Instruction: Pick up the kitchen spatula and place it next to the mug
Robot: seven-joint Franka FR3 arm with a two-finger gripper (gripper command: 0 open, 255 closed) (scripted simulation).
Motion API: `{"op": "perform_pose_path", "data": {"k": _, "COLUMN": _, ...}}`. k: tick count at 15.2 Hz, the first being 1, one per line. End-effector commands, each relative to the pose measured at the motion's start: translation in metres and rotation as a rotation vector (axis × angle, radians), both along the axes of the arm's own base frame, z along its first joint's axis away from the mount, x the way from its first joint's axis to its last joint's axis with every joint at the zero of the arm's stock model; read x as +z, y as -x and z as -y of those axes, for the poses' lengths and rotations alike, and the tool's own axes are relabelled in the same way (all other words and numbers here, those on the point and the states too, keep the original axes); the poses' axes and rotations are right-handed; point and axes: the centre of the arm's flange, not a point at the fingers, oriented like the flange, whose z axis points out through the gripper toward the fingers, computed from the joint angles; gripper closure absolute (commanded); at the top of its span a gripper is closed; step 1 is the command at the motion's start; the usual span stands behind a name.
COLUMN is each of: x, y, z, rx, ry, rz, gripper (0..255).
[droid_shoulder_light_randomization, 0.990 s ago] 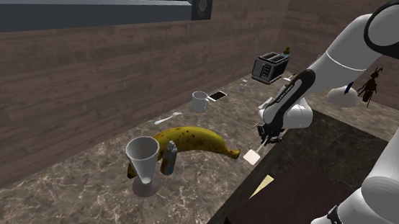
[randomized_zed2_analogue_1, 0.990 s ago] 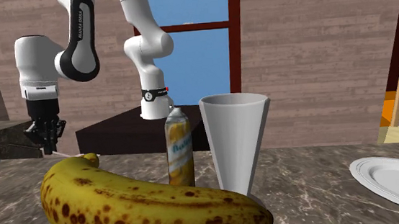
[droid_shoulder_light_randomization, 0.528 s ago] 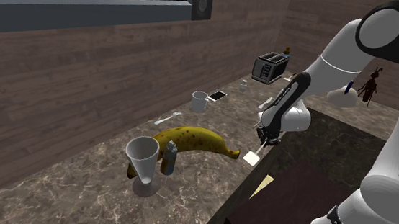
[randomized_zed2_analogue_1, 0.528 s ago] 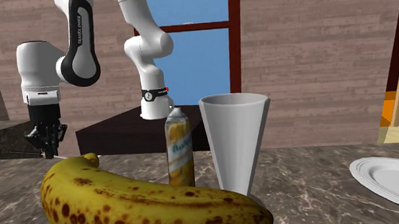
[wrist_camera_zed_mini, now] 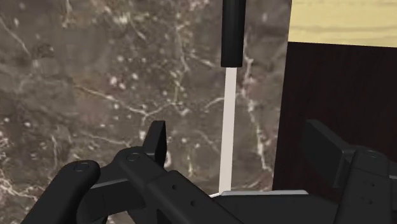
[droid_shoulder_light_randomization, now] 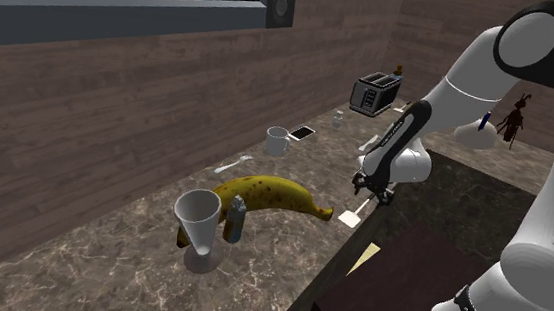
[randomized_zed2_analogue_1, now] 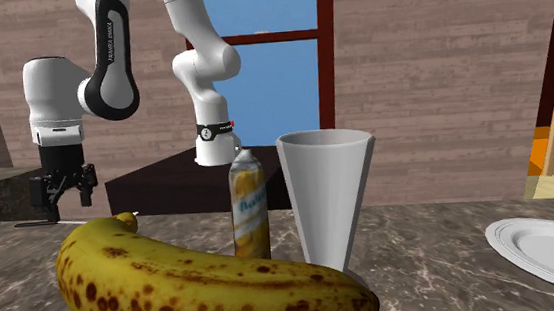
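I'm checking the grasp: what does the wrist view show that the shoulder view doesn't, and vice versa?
Wrist view: the spatula lies on the marble counter between the open claw's fingers, touching neither. Shoulder view: the mug, banana and toaster elsewhere on the counter. Both: claw above spatula at the counter's edge.

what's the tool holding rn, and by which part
Nothing. The tool is open; the spatula lies on the countertop between its fingers, touched by neither.
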Motion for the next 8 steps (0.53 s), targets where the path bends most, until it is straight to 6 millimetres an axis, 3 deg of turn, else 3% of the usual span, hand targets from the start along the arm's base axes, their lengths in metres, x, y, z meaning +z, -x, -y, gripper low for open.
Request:
{"op": "perform_pose_path", "data": {"k": 1, "x": 0.000, "y": 0.000, "z": 0.000, "rx": 0.000, "ry": 0.000, "rz": 0.000, "gripper": 0}}
{"op": "perform_pose_path", "data": {"k": 5, "x": 0.050, "y": 0.004, "z": -0.002, "rx": 0.000, "ry": 0.000, "rz": 0.000, "gripper": 0}}
{"op": "perform_pose_path", "data": {"k": 8, "x": 0.050, "y": 0.004, "z": -0.002, "rx": 0.000, "ry": 0.000, "rz": 0.000, "gripper": 0}}
